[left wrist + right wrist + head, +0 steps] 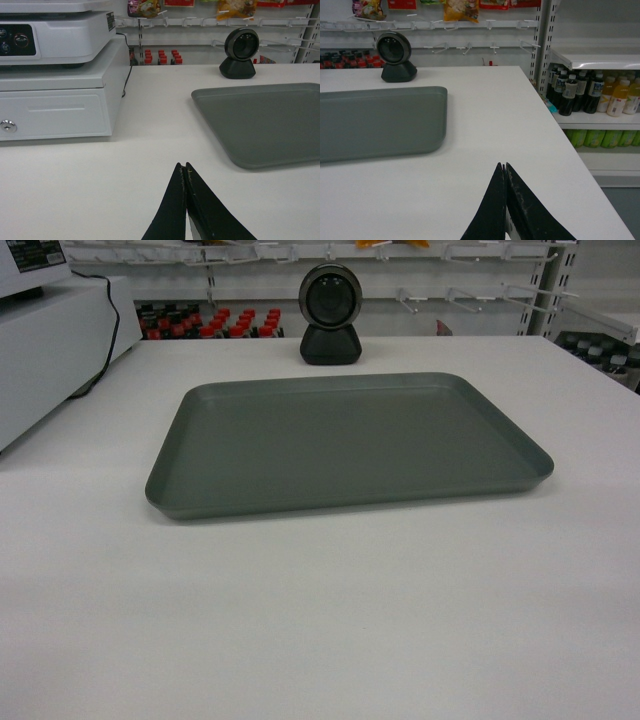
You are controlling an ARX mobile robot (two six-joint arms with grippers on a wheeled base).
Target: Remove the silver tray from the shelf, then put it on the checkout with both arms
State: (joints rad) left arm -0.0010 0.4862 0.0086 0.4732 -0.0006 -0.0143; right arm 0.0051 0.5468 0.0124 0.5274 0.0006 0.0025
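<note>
The silver tray [345, 445] lies flat on the white checkout [320, 620], a little beyond its middle, with nothing on it. Neither arm shows in the head view. In the left wrist view my left gripper [184, 166] hangs shut and empty over bare tabletop [100, 180], short of the tray [265, 120] and to its left. My right gripper [503, 166] is likewise shut on nothing, over the checkout [520, 130] near its right side, with the tray [380, 122] ahead to the left. A white shelf [595, 59] stands to the right of the checkout.
A black round scanner [331, 315] stands behind the tray. A white cash register on its drawer [55, 90] fills the left end of the checkout, with a black cable beside it. Bottles [592, 95] line the shelves past the checkout's right edge [580, 165].
</note>
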